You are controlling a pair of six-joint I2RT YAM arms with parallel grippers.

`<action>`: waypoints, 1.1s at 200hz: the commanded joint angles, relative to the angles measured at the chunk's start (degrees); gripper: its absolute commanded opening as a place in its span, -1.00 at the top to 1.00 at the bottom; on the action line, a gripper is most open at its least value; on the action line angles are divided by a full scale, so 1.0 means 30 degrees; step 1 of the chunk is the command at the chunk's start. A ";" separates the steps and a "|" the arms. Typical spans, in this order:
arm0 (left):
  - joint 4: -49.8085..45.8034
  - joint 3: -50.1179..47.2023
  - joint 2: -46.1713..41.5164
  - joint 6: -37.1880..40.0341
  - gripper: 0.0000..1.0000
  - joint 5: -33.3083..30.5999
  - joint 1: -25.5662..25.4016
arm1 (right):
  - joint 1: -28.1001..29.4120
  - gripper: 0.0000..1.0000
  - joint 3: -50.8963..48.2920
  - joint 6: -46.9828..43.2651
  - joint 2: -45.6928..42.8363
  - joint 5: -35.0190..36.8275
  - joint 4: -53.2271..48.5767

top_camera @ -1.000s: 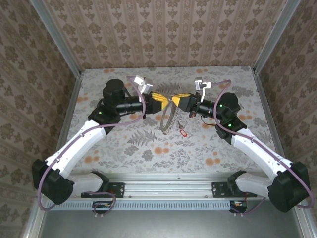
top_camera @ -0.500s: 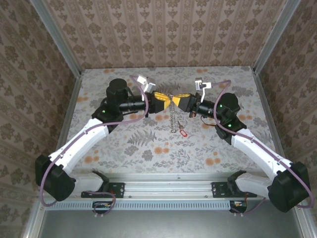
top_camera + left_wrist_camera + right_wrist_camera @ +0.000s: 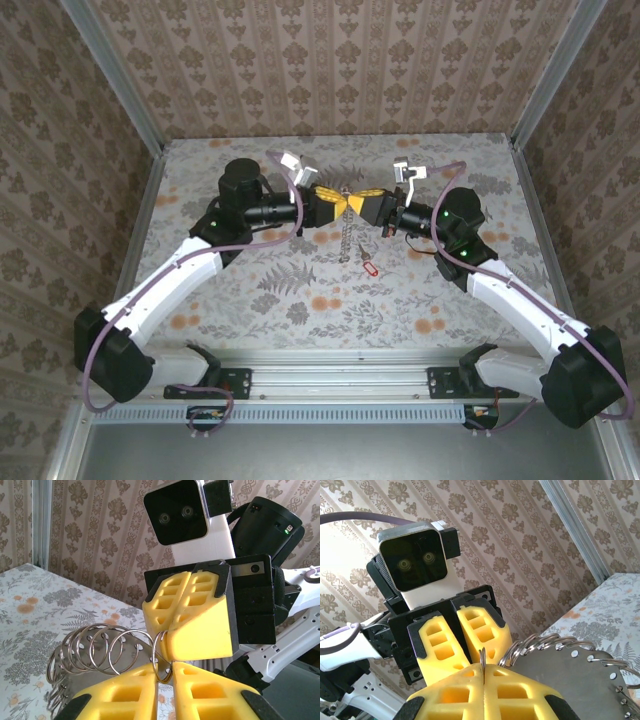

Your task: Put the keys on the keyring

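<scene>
- The keyring (image 3: 107,652) is a grey plate edged with thin, stiff wire loops, likely light, springy and slick. It hangs in mid-air above the middle of the counter (image 3: 250,290).
- The right pincer (image 3: 163,637) is clenched on one loop. The left pincer (image 3: 166,674) nips the same loop from 9 o'clock.
- The key (image 3: 369,267) lies at 5 o'clock of them; its red head looks the best hold.
- There is open counter all round it, and the walls (image 3: 330,70) are well apart.
</scene>
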 commanded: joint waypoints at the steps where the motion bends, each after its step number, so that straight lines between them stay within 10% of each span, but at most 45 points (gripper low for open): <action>1: 0.0564 0.0791 0.0180 -0.0137 0.71 0.0078 -0.0193 | 0.0070 1.00 0.0028 -0.0163 -0.0385 0.0120 0.0509; 100: 0.1065 0.0739 -0.0072 -0.0231 0.97 -0.0396 -0.0252 | 0.0073 1.00 -0.0037 -0.0457 -0.0452 0.0201 0.0091; 220: 0.1063 0.0200 -0.0583 0.0120 0.66 -0.1923 -0.0193 | 0.0074 1.00 -0.0155 -0.0728 -0.0591 0.0331 -0.0221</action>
